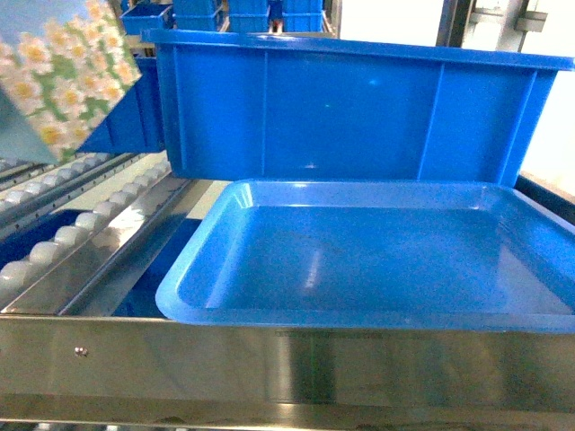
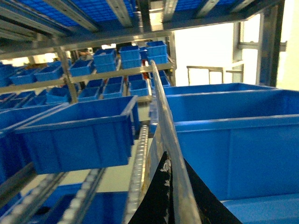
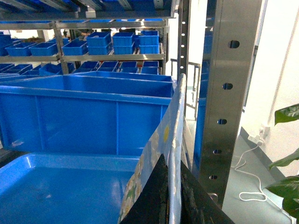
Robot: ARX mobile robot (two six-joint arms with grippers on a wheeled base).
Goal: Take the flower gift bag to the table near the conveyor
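Note:
The flower gift bag (image 1: 56,74), light blue with white daisies, hangs tilted at the top left of the head view, above the conveyor (image 1: 81,223) with its rows of white rollers. Neither gripper shows in that view. In the left wrist view my left gripper (image 2: 174,159) is shut on a thin upright bag edge (image 2: 161,107), with the black fingers (image 2: 161,186) pressed against both sides. In the right wrist view my right gripper (image 3: 171,159) is likewise shut on a flowered bag edge (image 3: 150,156). The table is out of view.
A shallow blue tray (image 1: 193,269) lies on the rack in front of me, with a deep blue bin (image 1: 359,108) behind it. A steel rail (image 1: 287,359) runs along the front. A steel rack post (image 3: 229,93) stands right of the right gripper. Several blue bins (image 2: 79,135) fill the shelves behind.

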